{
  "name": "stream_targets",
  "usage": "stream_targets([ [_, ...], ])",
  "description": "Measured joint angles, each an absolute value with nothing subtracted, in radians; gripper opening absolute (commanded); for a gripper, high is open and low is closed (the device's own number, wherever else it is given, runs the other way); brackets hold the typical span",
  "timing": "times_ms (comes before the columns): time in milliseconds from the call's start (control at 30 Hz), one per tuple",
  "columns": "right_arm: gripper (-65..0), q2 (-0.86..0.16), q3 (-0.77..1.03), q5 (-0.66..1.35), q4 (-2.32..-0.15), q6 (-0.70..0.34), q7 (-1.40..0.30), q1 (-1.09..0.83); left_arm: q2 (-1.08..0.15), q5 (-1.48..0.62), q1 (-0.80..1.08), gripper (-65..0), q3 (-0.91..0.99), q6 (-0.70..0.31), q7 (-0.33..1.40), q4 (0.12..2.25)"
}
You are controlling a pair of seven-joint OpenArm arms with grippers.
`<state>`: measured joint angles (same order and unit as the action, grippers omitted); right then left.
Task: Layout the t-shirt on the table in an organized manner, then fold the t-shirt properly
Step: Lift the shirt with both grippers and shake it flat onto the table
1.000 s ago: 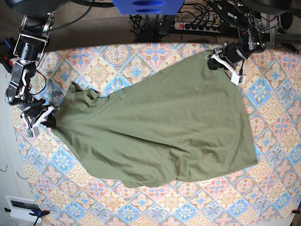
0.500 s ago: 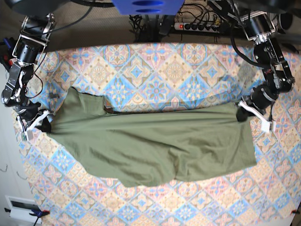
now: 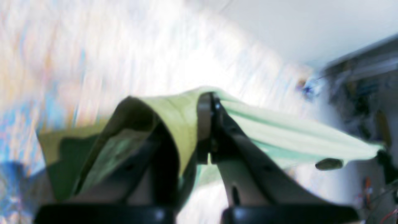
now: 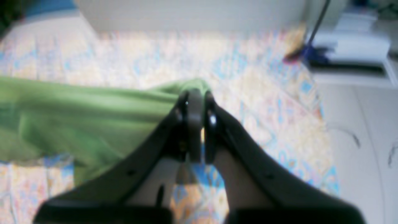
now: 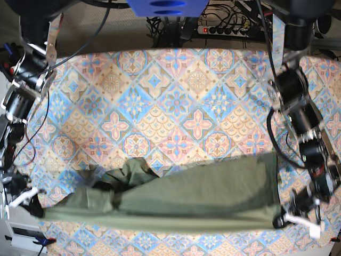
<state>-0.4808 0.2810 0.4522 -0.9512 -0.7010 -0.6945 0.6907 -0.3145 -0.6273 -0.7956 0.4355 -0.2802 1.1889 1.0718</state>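
Observation:
The olive-green t-shirt (image 5: 197, 197) stretches in a long band along the near edge of the table (image 5: 176, 106), bunched into folds near its left part. My left gripper (image 5: 285, 218) is at the base view's lower right, shut on the shirt's right end. In the left wrist view the left gripper (image 3: 206, 102) has its jaws pressed together on a fold of t-shirt (image 3: 279, 133). My right gripper (image 5: 36, 209) is at the lower left, shut on the other end. In the right wrist view the right gripper (image 4: 197, 99) pinches the t-shirt (image 4: 77, 121) edge.
A power strip with cables (image 5: 224, 28) lies behind the table's far edge. A white box (image 5: 21, 234) sits off the near left corner. Both arms reach down along the table's left and right sides.
Both grippers have swept up from the sides of the table to its near edge, dragging the shirt with them. The garment has gone from a broad spread to a narrow stretched band.

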Motion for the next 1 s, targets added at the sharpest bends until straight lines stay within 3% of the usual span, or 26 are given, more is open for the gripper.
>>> stream_targets([
  [133,-64.4,-0.478,0.219,0.443,-0.863,-0.704,-0.705,0.869,-0.295,-0.618,-1.008,-65.0,0.361,-0.282,1.073,0.918],
  [333,-64.4,-0.49,0.127,0.448,-0.768,-0.701,-0.591,1.133,-0.262,-0.611,-1.259,-65.0,0.266,-0.276,0.842,0.699],
  [433,-64.4,-0.492,0.088,0.443,-0.731,-0.698,-0.593,1.252,-0.247,-0.646,-1.29,-65.0,0.237,-0.292,0.76,0.659],
  [533,-64.4,-0.499,0.087,0.461,-0.741,-0.702,-0.591,1.282,-0.233,-0.624,-1.256,-65.0,0.239,-0.273,0.798,0.641],
  [667,-64.5,-0.539,0.107,0.44,-0.845,-0.702,-0.781,1.24,-0.252,-0.641,-1.232,-65.0,0.239,-0.295,0.942,0.679],
  [833,-64.5,-0.588,0.259,0.496,-1.171,-0.701,-0.92,0.98,-0.371,-0.807,-1.257,-65.0,0.238,-0.355,1.008,0.878],
  [1000,-64.5,-0.552,0.281,0.509,-1.358,-0.71,-1.007,0.696,-0.47,-0.893,-1.031,-65.0,0.237,-0.337,1.085,0.974],
])
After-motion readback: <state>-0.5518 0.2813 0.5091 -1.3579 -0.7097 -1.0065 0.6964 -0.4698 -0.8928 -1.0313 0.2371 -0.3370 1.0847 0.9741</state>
